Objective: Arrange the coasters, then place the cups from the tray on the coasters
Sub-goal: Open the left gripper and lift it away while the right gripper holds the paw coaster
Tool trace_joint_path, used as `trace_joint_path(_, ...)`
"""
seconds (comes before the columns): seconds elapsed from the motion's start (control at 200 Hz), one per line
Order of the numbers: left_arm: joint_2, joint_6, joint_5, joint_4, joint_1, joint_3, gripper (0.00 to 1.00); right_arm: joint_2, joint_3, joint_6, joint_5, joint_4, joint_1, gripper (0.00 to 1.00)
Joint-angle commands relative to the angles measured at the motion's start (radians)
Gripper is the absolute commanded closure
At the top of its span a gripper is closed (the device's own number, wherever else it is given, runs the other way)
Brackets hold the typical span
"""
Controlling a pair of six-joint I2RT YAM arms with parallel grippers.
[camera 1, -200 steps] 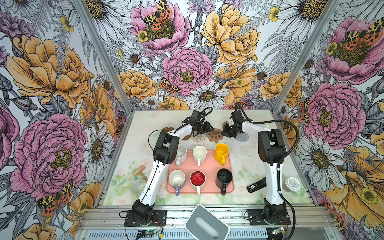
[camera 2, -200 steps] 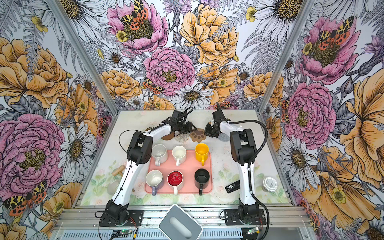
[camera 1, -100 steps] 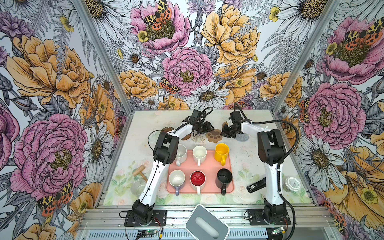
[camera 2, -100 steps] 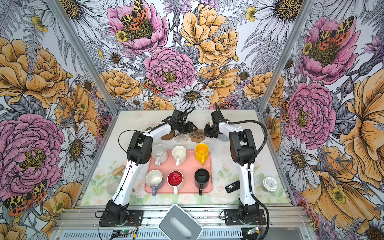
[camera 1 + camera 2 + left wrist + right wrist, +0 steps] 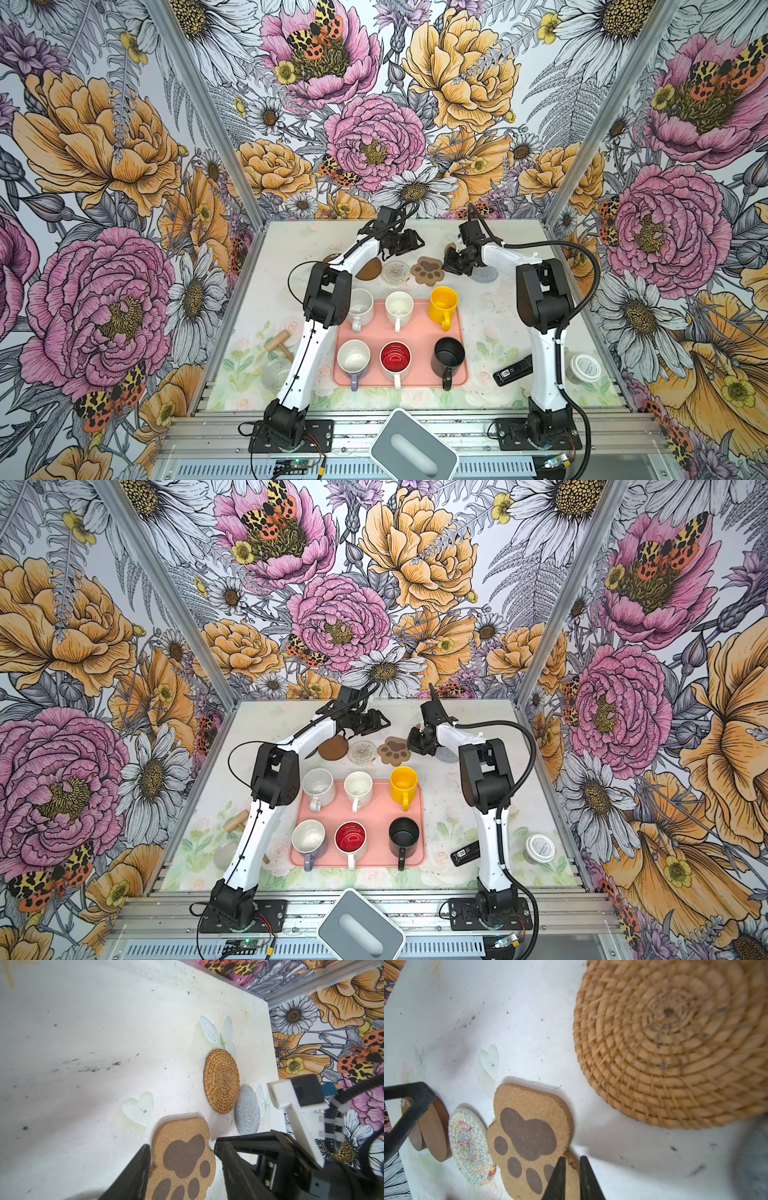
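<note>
A row of coasters lies behind the tray [image 5: 419, 332]: a brown disc [image 5: 370, 270], a whitish woven round [image 5: 395, 272], the paw-print coaster [image 5: 427, 271] and a grey-blue round [image 5: 486, 274]. The rattan round [image 5: 221, 1080] lies further back. My left gripper [image 5: 181, 1144] is open, hovering near the paw-print coaster [image 5: 182, 1159] without touching it. My right gripper [image 5: 572, 1158] is shut on that coaster's edge [image 5: 529, 1132]. Six cups stand on the tray, among them yellow [image 5: 443, 303], black [image 5: 449, 355] and red-inside [image 5: 395, 359].
A glass jar [image 5: 276, 372] and a wooden piece [image 5: 279, 340] lie left of the tray. A black device [image 5: 513, 371] and a white-lidded container [image 5: 584, 368] sit right of it. A grey box [image 5: 413, 446] stands at the front edge.
My left gripper's fingers have spread wider. My left arm has risen and moved back a little; my right arm has stayed almost where it was.
</note>
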Motion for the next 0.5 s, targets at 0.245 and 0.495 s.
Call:
trace_joint_path(0.245,-0.231,0.102,-0.062,-0.130,0.080,-0.240,0.58,-0.141,-0.059,-0.032,-0.016,-0.007,-0.002,0.83)
trace_joint_path(0.495,-0.367,0.181,-0.097,-0.200,0.098,-0.435,0.68,-0.140,-0.131,-0.051,-0.042,-0.006,0.005,0.83)
